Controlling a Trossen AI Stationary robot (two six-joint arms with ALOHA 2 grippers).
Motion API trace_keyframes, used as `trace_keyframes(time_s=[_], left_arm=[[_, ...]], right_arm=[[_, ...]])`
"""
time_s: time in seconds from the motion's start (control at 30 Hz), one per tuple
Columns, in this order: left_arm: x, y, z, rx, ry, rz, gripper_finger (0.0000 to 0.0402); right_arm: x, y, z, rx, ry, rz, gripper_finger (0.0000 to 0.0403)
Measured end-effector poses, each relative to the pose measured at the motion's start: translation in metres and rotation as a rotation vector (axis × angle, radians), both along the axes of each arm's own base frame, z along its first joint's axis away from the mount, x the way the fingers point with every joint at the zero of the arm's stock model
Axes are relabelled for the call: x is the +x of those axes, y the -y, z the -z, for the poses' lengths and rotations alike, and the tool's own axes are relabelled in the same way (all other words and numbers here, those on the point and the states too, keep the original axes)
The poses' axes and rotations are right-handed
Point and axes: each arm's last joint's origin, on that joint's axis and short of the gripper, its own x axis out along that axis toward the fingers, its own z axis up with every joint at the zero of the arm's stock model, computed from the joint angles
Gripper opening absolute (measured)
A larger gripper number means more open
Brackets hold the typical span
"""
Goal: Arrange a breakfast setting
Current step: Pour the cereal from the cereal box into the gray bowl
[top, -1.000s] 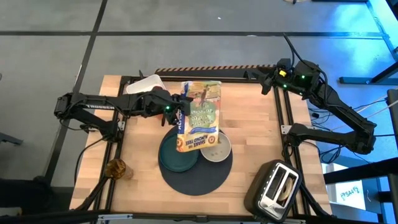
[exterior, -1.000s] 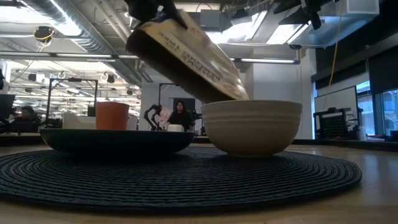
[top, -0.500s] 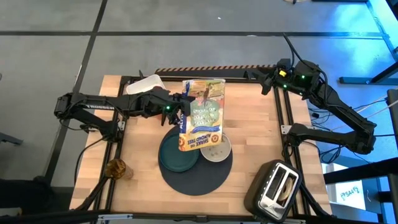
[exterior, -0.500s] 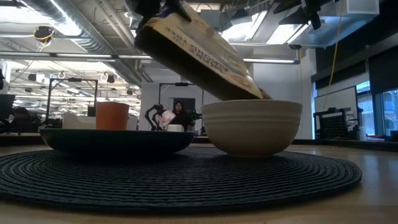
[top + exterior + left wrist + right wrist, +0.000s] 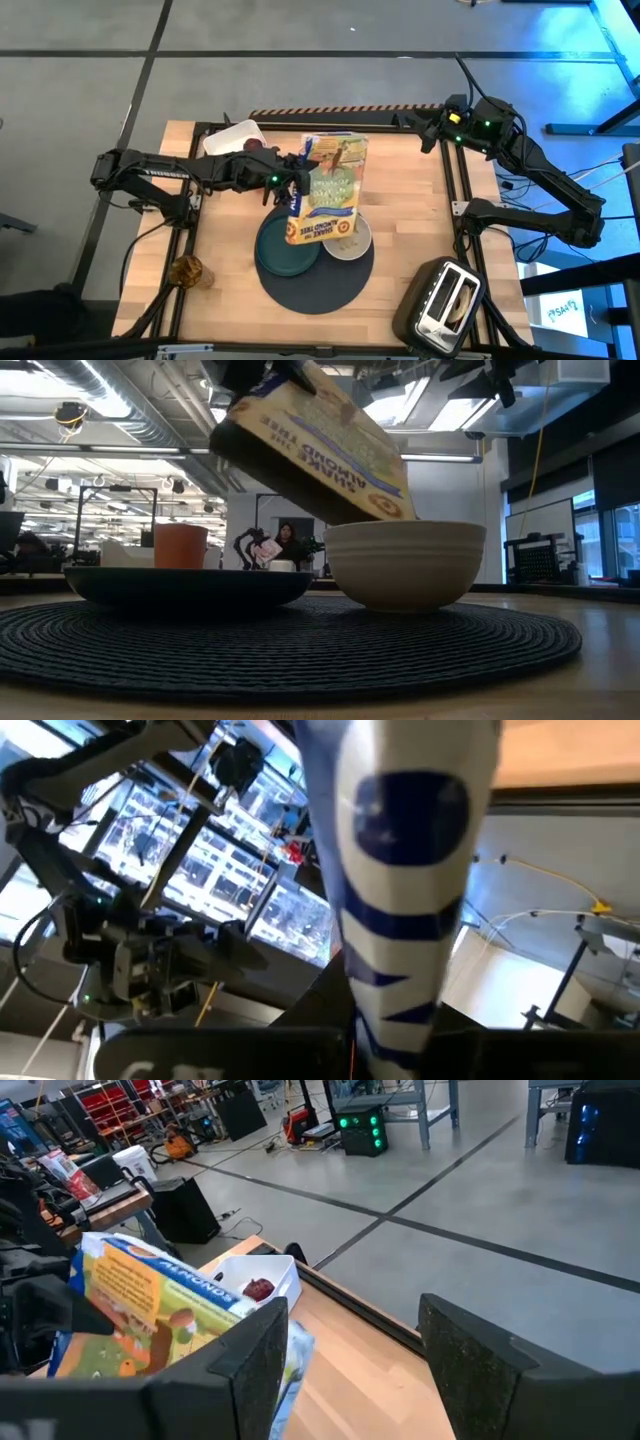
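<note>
Mat (image 5: 318, 285) down, plate (image 5: 283, 252) + bowl (image 5: 352, 240) on it; cup (image 5: 180, 545) behind plate. Left gripper (image 5: 290, 178) clamps cereal box (image 5: 328, 188), tipped over bowl. Right gripper (image 5: 430, 128) parked far corner, wide. Pour underway; bagel, cutlery unplaced.

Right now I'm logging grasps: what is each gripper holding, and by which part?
The left gripper holds the tilted cereal box by its narrow side edge, above the white bowl. The right gripper is open, holding nothing.
</note>
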Motion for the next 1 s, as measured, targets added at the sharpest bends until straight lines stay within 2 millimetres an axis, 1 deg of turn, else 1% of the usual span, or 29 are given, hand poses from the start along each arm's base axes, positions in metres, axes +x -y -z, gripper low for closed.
trace_keyframes(time_s=[0.7, 0.9, 1.0], left_arm=[[0.0011, 0.0001, -0.0038, 0.026, 0.029, 0.006, 0.0005], [0.0010, -0.0002, -0.0043, 0.069, 0.015, -0.004, 0.0005], [0.0015, 0.0039, -0.0050, 0.078, 0.019, 0.014, 0.0005]], right_arm=[[0.0000, 0.0000, 0.0000, 0.009, 0.005, 0.002, 0.0214], [0.0001, -0.0003, 0.0002, 0.012, 0.005, -0.009, 0.0214], [0.0001, -0.0004, 0.0004, 0.015, 0.004, -0.010, 0.0214]])
